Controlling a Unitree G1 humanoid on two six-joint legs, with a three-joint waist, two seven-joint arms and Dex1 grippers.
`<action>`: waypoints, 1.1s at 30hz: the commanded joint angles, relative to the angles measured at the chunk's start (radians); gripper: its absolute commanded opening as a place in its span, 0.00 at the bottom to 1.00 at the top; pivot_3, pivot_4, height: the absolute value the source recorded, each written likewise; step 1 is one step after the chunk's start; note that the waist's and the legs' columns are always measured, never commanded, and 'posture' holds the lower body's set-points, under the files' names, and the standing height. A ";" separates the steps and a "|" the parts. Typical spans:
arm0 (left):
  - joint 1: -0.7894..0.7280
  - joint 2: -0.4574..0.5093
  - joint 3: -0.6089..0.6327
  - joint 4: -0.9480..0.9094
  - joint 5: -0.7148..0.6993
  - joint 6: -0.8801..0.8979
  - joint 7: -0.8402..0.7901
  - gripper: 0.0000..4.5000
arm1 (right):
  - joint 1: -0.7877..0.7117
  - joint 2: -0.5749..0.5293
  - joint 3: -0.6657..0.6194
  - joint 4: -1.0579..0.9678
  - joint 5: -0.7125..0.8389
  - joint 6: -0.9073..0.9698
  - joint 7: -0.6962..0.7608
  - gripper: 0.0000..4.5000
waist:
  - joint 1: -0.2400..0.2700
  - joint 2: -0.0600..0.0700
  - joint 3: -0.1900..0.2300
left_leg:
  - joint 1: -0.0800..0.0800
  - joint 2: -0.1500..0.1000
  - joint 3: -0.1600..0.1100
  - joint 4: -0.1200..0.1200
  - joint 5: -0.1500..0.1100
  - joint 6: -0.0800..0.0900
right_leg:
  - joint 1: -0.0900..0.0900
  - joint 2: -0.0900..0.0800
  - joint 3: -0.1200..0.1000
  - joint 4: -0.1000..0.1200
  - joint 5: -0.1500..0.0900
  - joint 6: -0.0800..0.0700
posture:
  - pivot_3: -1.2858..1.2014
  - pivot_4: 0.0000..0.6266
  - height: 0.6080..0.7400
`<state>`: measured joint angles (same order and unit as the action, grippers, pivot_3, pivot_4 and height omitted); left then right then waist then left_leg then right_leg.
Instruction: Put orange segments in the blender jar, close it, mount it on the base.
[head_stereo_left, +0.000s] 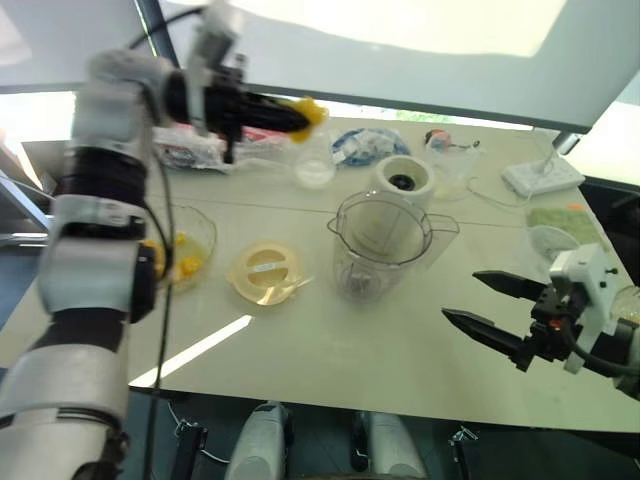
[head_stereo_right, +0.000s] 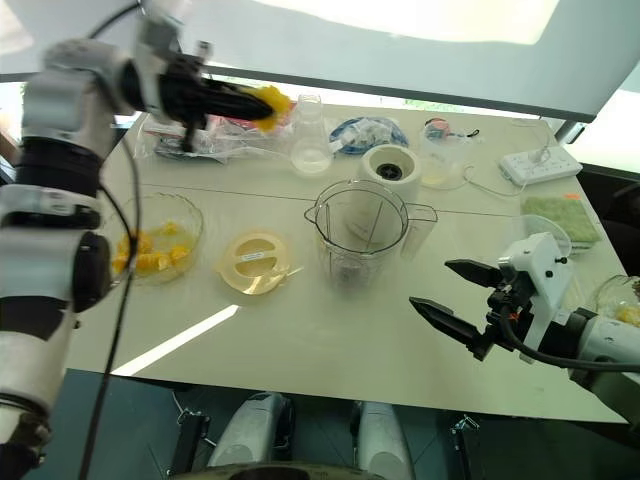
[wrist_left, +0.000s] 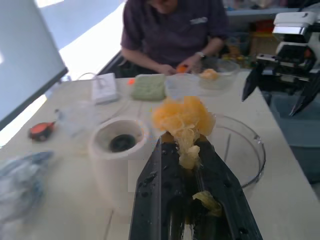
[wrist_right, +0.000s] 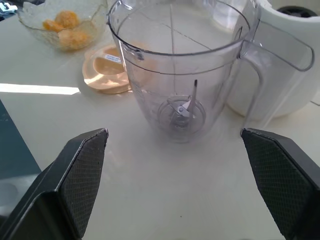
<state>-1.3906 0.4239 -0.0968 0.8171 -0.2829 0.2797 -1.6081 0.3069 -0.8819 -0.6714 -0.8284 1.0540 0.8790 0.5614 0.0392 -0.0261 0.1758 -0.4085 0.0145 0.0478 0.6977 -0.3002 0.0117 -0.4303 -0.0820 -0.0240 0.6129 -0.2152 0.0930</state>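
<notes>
Left eye view: left gripper (head_stereo_left: 300, 116), high near the middle, clamped an orange segment (head_stereo_left: 312, 108); right gripper (head_stereo_left: 460, 297) hung near right, jaws apart. Judged step: loading; next move called for carrying the segment over the empty mid-table blender jar (head_stereo_left: 385, 245).

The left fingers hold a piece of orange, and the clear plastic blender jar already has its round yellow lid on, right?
No: the clear plastic blender jar is open; its round yellow lid lies on the table beside it, as the left eye view shows. The left fingers do hold orange.
</notes>
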 joint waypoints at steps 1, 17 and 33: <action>-0.044 -0.120 -0.030 0.068 0.033 -0.080 0.005 0.01 | 0.017 0.027 -0.031 -0.060 0.022 -0.025 -0.057 1.00 | -0.003 0.000 0.000 | 0.000 0.000 0.000 0.000 0.000 0.000 | 0.000 0.000 0.000 0.000 0.000 0.000 | 0.52 0.24 1.00; -0.033 -0.244 -0.052 0.254 0.159 -0.292 0.022 0.74 | 0.070 0.046 -0.024 -0.099 0.025 -0.056 -0.151 1.00 | 0.001 0.001 0.000 | 0.000 0.001 -0.003 0.000 -0.003 0.005 | -0.002 0.001 0.001 0.000 0.000 0.000 | 0.52 0.24 1.00; -0.088 -0.270 -0.142 0.240 0.298 -0.117 0.099 0.74 | -0.033 0.036 0.072 -0.025 -0.035 -0.084 -0.137 1.00 | 0.000 0.001 0.000 | -0.001 0.000 -0.004 0.001 -0.003 0.005 | -0.001 0.001 0.001 0.000 0.000 0.000 | 0.52 0.24 1.00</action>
<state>-1.4370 0.1561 -0.2267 1.0735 0.0058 0.1431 -1.5057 0.2793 -0.8434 -0.5894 -0.8473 1.0239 0.8193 0.4251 0.0390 -0.0253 0.1759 -0.4091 0.0148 0.0444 0.6984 -0.3035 0.0172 -0.4311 -0.0808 -0.0232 0.6130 -0.2154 0.0931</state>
